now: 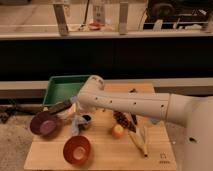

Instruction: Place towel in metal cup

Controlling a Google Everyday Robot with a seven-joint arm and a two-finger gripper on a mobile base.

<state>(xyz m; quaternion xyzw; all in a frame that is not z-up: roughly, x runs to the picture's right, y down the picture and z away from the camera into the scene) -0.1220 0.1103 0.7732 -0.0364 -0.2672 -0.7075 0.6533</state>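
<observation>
We see the white arm (135,104) reach in from the right edge of the wooden table (100,156) and bend down toward its left half. The gripper (74,106) hangs low just in front of the green tray (62,90), which sits at the back left corner. We cannot tell whether the gripper is parted or closed, as the arm's end covers it.

The towel (75,124) shows as a pale blue strip running straight down below the gripper. It is just beside the left side of the metal cup (87,120) and not inside it. We cannot tell whether its lower end touches the table. The metal cup stands upright, left of the table's middle.

The purple bowl (44,123) sits at the left edge, near the towel. The red-orange bowl (76,149) sits close to the front edge, in front of the cup. An orange fruit (117,131) lies near the middle, with a dark brown lumpy thing (122,120) just behind it and a banana (140,143) to its right.
</observation>
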